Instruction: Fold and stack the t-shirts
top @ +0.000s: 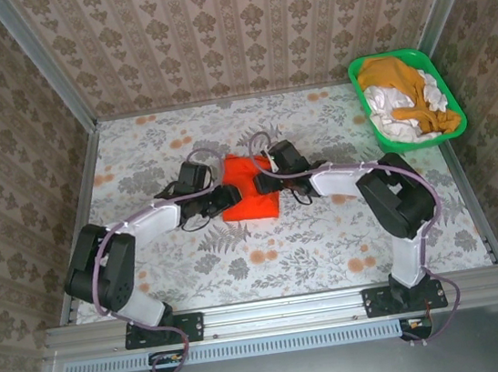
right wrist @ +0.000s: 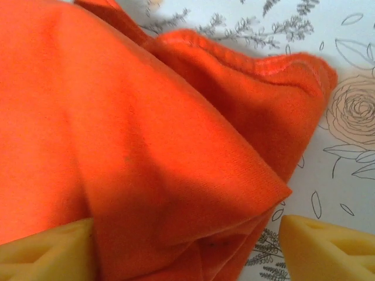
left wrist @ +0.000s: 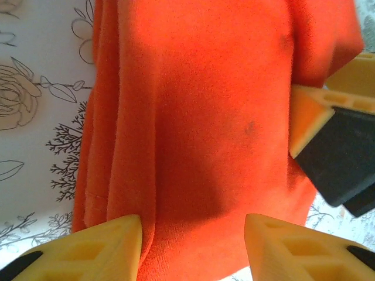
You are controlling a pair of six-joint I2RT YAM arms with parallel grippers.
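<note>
A folded bright red-orange t-shirt (top: 251,199) lies mid-table. My left gripper (top: 224,198) sits at its left edge; in the left wrist view its gripper (left wrist: 193,246) stands open, yellow fingers (left wrist: 105,249) apart over the shirt (left wrist: 205,117), the left one touching a fold. My right gripper (top: 263,182) is at the shirt's right side. Seen from the right wrist, that gripper (right wrist: 187,246) is open astride a layered corner of the shirt (right wrist: 146,146). A mustard t-shirt (top: 400,80) and white t-shirts (top: 397,122) lie crumpled in the basket.
The green plastic basket (top: 388,57) stands at the back right corner. The floral table surface (top: 328,230) is bounded by patterned walls on three sides and a metal rail in front. One finger of the right gripper (left wrist: 328,134) shows beside the shirt in the left wrist view.
</note>
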